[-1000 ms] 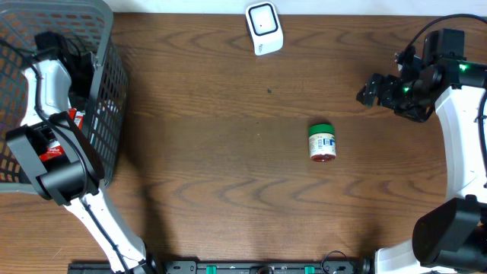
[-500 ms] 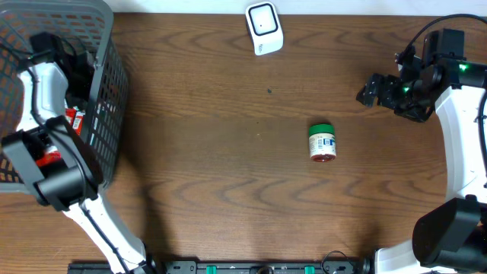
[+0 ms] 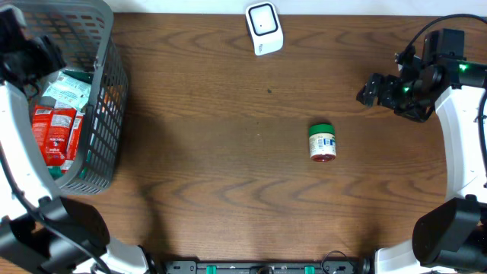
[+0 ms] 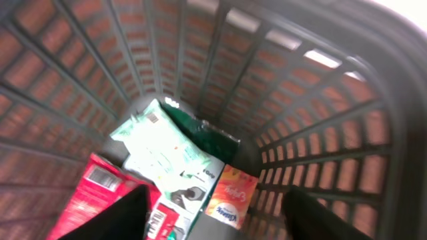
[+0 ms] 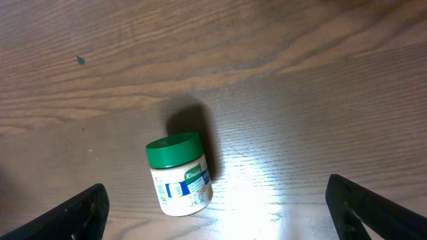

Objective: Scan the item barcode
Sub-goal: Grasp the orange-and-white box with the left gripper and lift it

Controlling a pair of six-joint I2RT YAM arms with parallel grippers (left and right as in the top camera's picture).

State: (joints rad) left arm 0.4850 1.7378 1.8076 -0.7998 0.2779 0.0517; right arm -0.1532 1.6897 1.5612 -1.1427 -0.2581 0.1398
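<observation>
A small jar [image 3: 322, 142] with a green lid lies on its side on the wooden table, also in the right wrist view as the jar [image 5: 179, 175]. The white scanner [image 3: 264, 28] sits at the table's far edge. My right gripper [image 3: 373, 90] hovers open to the right of the jar, nothing between its fingers [image 5: 73, 213]. My left gripper [image 3: 27, 49] is open and empty above the grey basket [image 3: 103, 91], over a white-green pouch [image 4: 167, 143], a red pack [image 4: 93, 187] and an orange pack [image 4: 232, 197].
The basket's mesh walls [image 4: 313, 127] surround the left gripper's view on all sides. Red packs [image 3: 53, 129] and a pale pouch [image 3: 65, 87] lie in the basket. Bare wood stretches between the basket and the jar.
My left arm has lifted up and back toward the basket's far left corner, uncovering the packs inside. Nothing came up with it. The right arm and the jar have not moved.
</observation>
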